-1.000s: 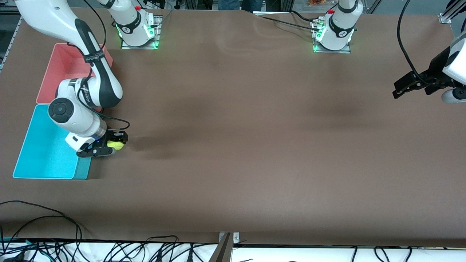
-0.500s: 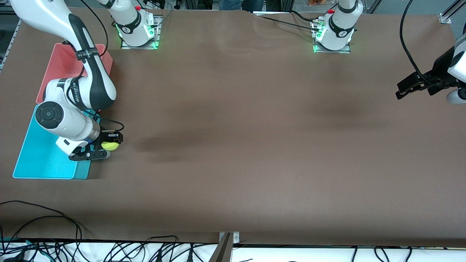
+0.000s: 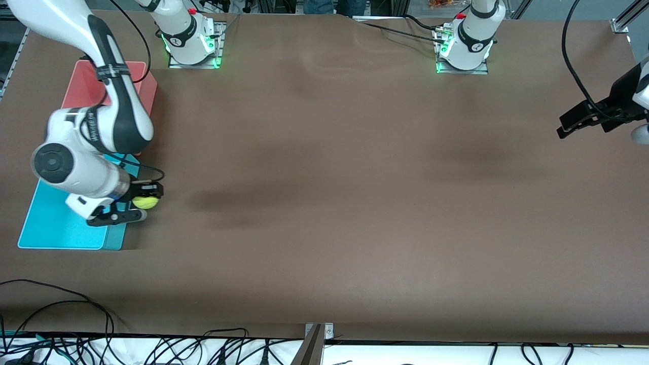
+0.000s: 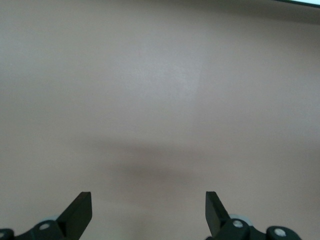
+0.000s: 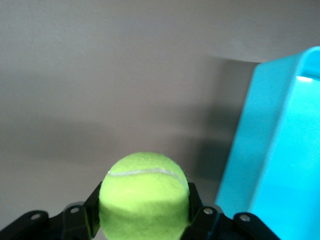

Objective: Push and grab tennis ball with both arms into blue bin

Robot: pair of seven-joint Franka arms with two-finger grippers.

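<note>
In the front view the right gripper [image 3: 133,204] pinches the tennis ball [image 3: 145,202] in the air just beside the blue bin [image 3: 48,230], off the edge that faces the left arm's end of the table, so by my reading the grab is done and only the carry over the rim and the drop remain; the bin's visible floor looks bare, as does the pink bin [image 3: 86,83] touching it on the side farther from the front camera. The left wrist view shows the waiting left gripper [image 4: 149,212] spread wide over bare table, well apart from the blue bin. The right wrist view confirms the ball [image 5: 144,192] clamped between both fingers [image 5: 196,210], with the bin's wall [image 5: 240,170] close by and nothing visible inside it.
</note>
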